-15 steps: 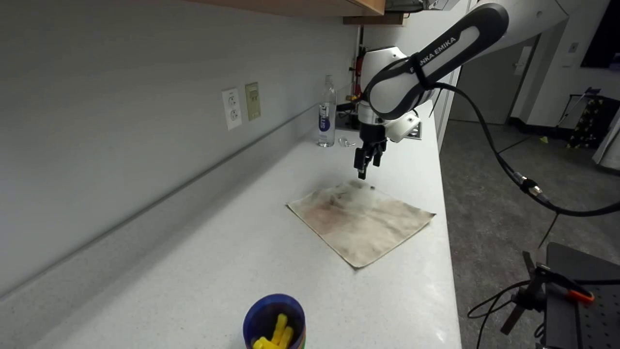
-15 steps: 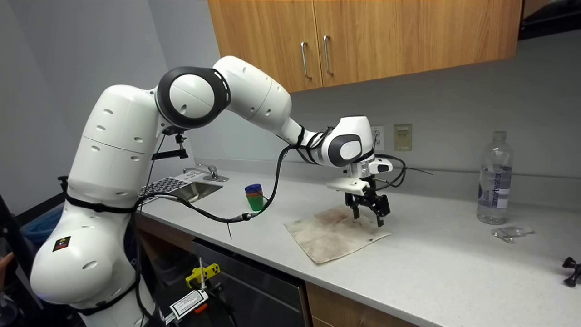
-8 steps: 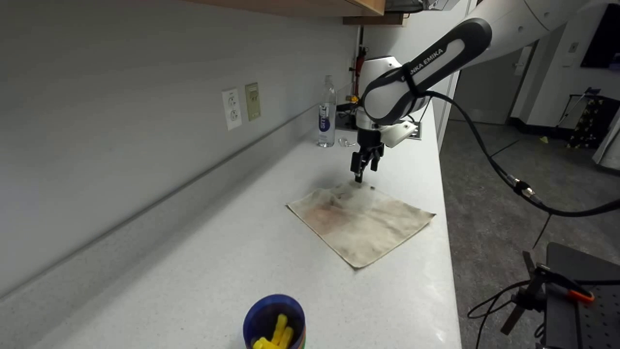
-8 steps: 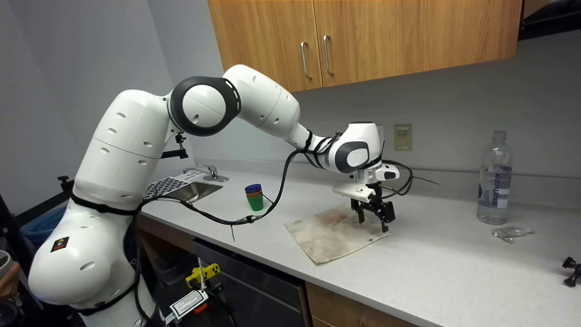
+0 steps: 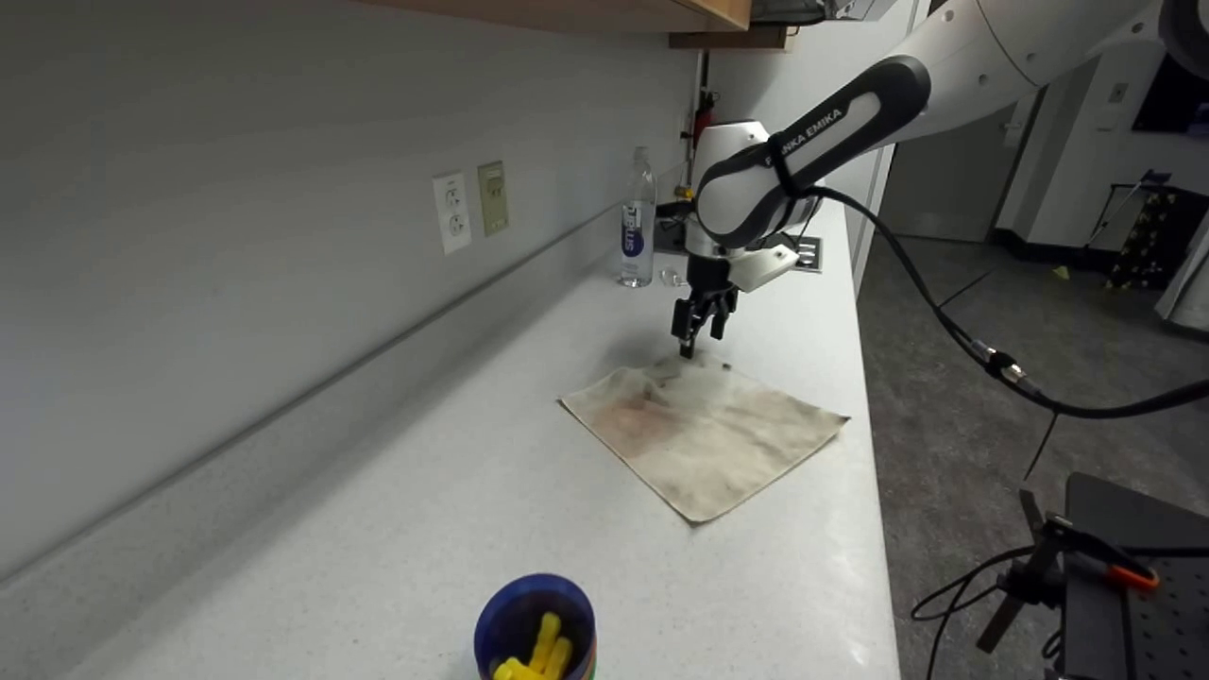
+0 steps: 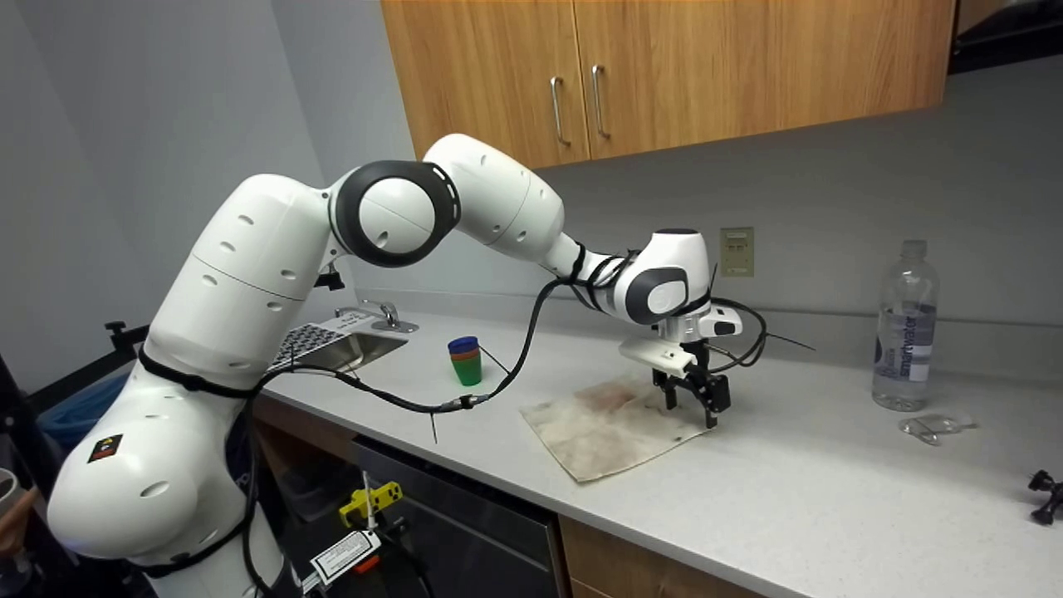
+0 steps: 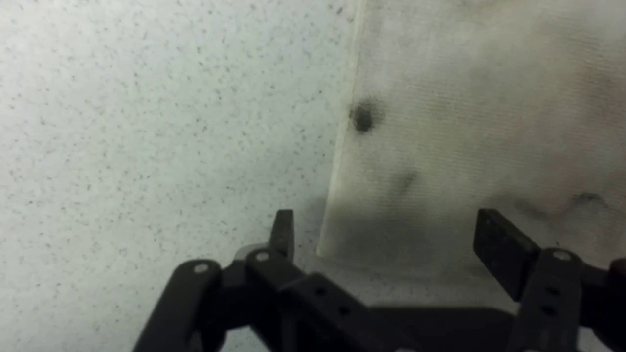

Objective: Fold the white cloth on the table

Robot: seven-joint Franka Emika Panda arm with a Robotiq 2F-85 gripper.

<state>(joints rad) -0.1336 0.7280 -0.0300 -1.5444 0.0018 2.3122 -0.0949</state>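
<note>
Black two-fingered hand [image 7: 386, 215], its jaws standing wide apart with nothing gripped, over one corner of a roughly square, off-white fabric cloth [image 5: 718, 444] with brown and grey stains. The cloth lies mostly flat and unfolded on a long, speckled white desk [image 5: 425, 529]. In the wrist view this corner sits within the hand's opening, closer to the black finger on the 9 o'clock side [image 7: 282, 234], which stands just outside the hem [image 7: 337, 171] over the desk; the black finger on the 3 o'clock side [image 7: 506, 249] overlies the fabric. From the corner one hem runs towards 12 o'clock, leaning slightly to 1, and the adjoining, shadowed hem towards 3; the body of the cloth fills the sector between. In an exterior view the hand [image 5: 702, 344] marks the cloth's 12 o'clock corner, the opposite corner lying at 6; in an exterior view the cloth [image 6: 610, 428] extends from the hand towards 9 o'clock. No side is clearly the longer, so the diagonal from the hand is the likely working axis. Only one white jointed arm [image 6: 274, 241] is shown. Contact of either finger with fabric or desk cannot be told. The step appears to be the approach to a grasp, with folding not yet begun. Closing would probably pinch the corner along the 9-to-3 line.
</note>
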